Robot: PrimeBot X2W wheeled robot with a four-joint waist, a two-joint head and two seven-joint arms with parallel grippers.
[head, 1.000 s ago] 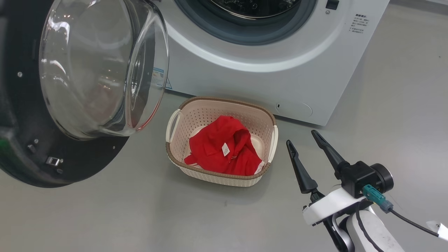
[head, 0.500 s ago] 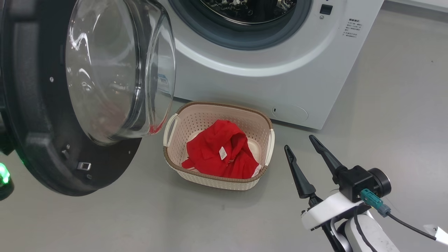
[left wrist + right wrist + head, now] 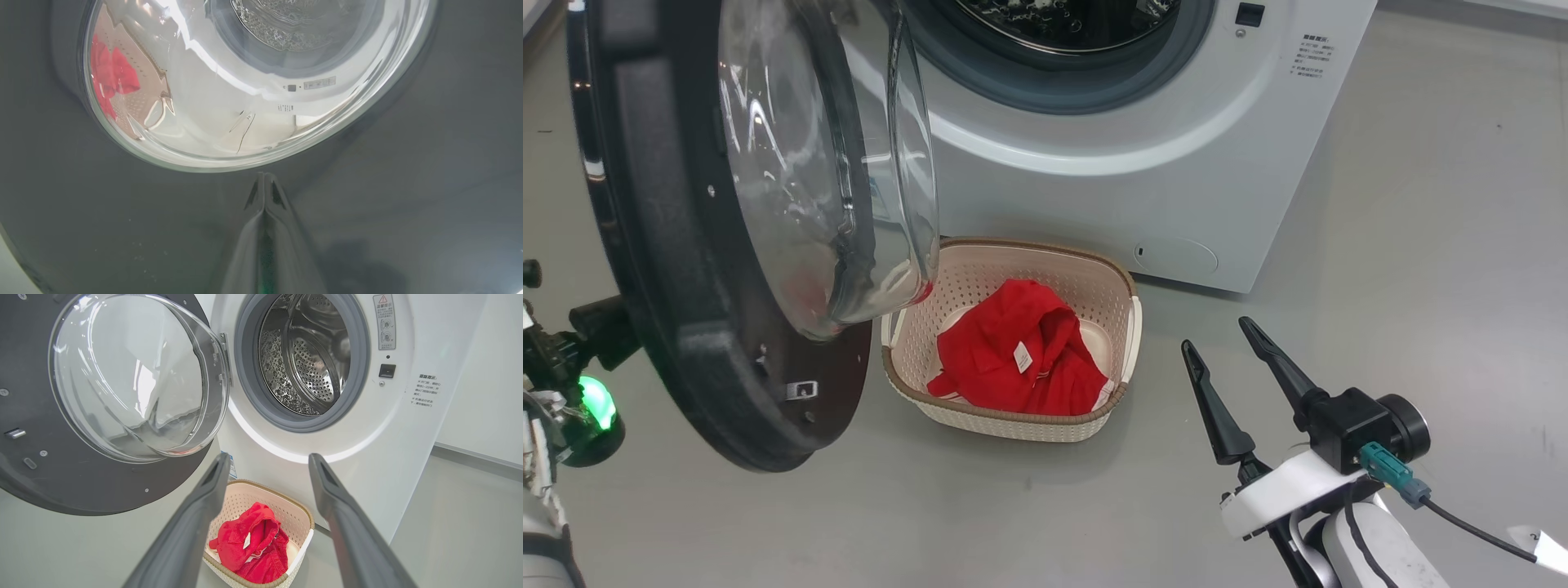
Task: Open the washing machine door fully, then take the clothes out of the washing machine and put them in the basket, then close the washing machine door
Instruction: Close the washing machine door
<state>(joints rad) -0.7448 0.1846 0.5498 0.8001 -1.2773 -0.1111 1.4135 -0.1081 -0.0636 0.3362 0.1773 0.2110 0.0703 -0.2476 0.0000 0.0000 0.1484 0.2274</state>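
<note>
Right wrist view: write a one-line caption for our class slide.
Open fingers frame the red clothes in the basket, in front of the machine with its door open.

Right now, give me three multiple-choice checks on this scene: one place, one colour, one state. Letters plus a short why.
1. Where do the red clothes lie?
A) in the drum
B) in the basket
C) on the floor

2. What colour is the basket's rim?
A) brown
B) blue
C) green

3. How is the right gripper?
A) shut on the clothes
B) open, holding nothing
C) shut on the door

Key:
1 B: the red heap sits inside the perforated walls.
2 A: a brown woven-look band runs round the top.
3 B: its two fingers stand apart with nothing between them.
</note>
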